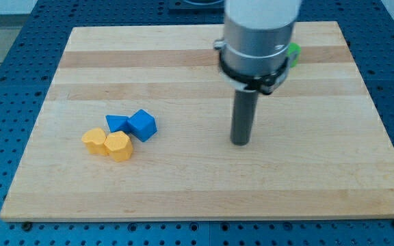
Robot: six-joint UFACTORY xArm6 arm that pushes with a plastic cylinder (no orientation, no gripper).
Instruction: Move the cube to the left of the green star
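A blue cube [143, 125] lies on the wooden board [204, 184] at the view's left, touching a flatter blue block [117, 123] on its left. Only a small bright green part of a round green block [294, 53] shows at the view's upper right, mostly hidden behind the arm's grey body [258, 34]. My tip [241, 142] rests on the board near the middle, well to the right of the blue cube and below the round green block.
Two yellow blocks [95, 141] [118, 145] sit just below the blue ones, touching each other. The board lies on a blue perforated table [5, 82].
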